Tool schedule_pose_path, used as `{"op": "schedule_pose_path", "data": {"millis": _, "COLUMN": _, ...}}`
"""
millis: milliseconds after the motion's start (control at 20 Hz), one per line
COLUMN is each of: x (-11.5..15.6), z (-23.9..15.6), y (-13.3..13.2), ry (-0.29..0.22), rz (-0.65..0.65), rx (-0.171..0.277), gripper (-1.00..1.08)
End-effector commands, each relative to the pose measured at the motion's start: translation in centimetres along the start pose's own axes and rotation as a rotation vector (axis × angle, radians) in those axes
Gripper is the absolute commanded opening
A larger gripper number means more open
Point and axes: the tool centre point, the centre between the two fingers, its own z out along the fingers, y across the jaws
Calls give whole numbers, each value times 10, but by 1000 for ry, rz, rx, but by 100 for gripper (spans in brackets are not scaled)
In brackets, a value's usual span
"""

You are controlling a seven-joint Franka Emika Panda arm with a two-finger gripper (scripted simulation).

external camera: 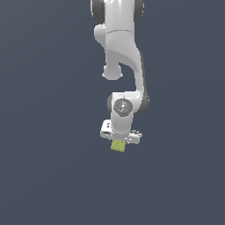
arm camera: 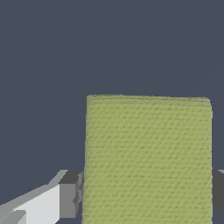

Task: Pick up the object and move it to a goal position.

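The object (external camera: 117, 146) is a small flat yellow-green block with a fine texture. In the exterior view it sits directly under my white gripper (external camera: 119, 141), at the end of the arm that hangs down from the top of the picture. In the wrist view the block (arm camera: 148, 153) fills the space between my two fingers. One grey finger pad (arm camera: 70, 199) touches one side edge, and the other finger (arm camera: 218, 192) meets the opposite edge at the frame border. My gripper (arm camera: 146, 194) is shut on the block. My fingertips are hidden in the exterior view.
A plain dark blue-grey surface (external camera: 44, 176) fills both views around the arm. No other objects, containers or edges show.
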Motion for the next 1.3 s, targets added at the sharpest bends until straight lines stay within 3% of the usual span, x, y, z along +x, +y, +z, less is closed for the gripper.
{"op": "schedule_pose_path", "data": {"millis": 0, "x": 1, "z": -12, "y": -6, "ry": 3, "rz": -1, "rx": 1, "gripper": -100}}
{"op": "schedule_pose_path", "data": {"millis": 350, "x": 0, "z": -65, "y": -34, "ry": 3, "rz": -1, "rx": 1, "gripper": -100}}
{"op": "schedule_pose_path", "data": {"millis": 1250, "x": 0, "z": -251, "y": -131, "ry": 4, "rz": 0, "rx": 0, "gripper": -100}}
